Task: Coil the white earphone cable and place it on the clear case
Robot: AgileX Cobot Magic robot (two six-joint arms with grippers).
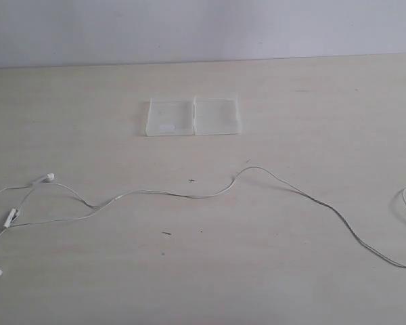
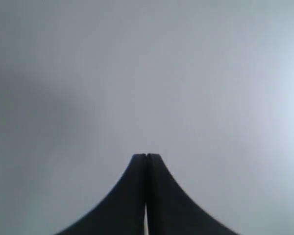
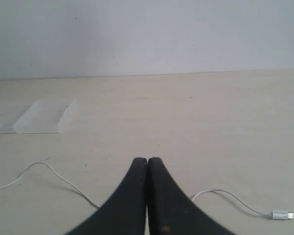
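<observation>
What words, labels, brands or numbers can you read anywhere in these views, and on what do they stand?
No text can be read in any view.
The white label in the clear case: too small and blurred to read.
The plug of the earphone cable: no marking shows.

The white earphone cable (image 1: 189, 196) leaves the exterior view's right edge. My right gripper (image 3: 147, 159) hides a stretch; the clear case (image 3: 41, 117) seems cropped.

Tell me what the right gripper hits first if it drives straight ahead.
Likely nothing near: beyond the shut right gripper lies bare table, then the wall. The clear case sits off to the side; depth is unclear.
</observation>
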